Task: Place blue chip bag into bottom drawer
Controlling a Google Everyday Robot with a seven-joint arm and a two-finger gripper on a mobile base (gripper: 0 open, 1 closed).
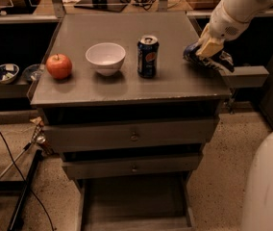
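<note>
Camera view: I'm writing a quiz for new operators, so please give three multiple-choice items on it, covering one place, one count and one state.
1. Where is the crumpled dark blue foil chip bag?
A on the floor; B at the right edge of the grey cabinet top; C on a chair.
2. How many things stand on that top, left of the bag?
A one; B two; C three.
3. The wide shallow grey bottom drawer is:
A pulled out; B pushed shut; C taken off.

Answers:
1 B, it is held there in the robot's gripper.
2 C, red apple, white bowl, blue Pepsi can.
3 A, its floor shows out in front of the cabinet.
</note>
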